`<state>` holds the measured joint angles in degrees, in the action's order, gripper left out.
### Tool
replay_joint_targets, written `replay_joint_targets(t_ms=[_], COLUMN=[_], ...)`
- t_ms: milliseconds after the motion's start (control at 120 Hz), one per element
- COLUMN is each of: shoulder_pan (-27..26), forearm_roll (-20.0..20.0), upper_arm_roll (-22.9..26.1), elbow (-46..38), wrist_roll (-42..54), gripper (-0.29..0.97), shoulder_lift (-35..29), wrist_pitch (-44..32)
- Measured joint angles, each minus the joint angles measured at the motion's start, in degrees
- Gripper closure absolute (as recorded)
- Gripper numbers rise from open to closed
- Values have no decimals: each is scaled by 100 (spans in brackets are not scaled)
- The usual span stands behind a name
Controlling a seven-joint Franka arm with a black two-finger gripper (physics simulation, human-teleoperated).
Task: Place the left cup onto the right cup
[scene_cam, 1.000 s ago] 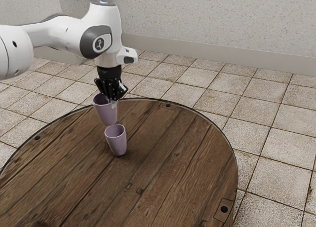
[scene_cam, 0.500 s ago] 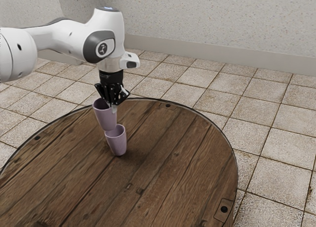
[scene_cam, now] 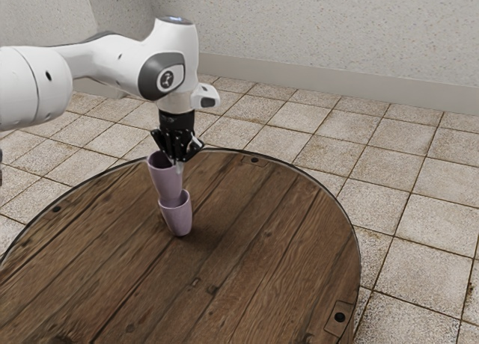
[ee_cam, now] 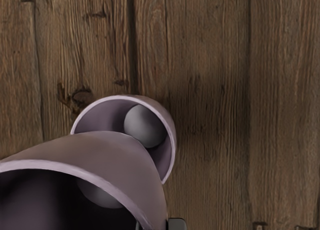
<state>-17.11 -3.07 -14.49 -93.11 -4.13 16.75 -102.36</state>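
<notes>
Left cup (scene_cam: pixel 166 179), right cup (scene_cam: pixel 178 218): smooth, matt. Table (scene_cam: pixel 269 269): rough grained wood.

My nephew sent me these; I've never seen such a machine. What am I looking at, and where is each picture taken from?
It is a white robot arm in a computer simulation. The wider picture is from a camera beside it; the close one is from a camera on its hand, looking down. At the arm's end is a black two-finger tool. It pinches the rim of a lilac upper cup, held tilted, its base at the mouth of an identical lower cup standing on a round wooden table. Up close, the upper cup partly covers the lower cup.
</notes>
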Motion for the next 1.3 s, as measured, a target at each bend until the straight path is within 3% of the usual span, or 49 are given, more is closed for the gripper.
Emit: replay_joint_targets(t_ms=[767, 1042, 1300], shoulder_pan=[56, 64, 50], forearm_roll=[23, 39, 43], upper_arm_roll=[-1, -1, -1], elbow=[75, 80, 76], wrist_roll=[-92, -92, -96], gripper=[74, 37, 16], shoulder_lift=[217, 221, 162], wrist_pitch=[-124, -125, -118])
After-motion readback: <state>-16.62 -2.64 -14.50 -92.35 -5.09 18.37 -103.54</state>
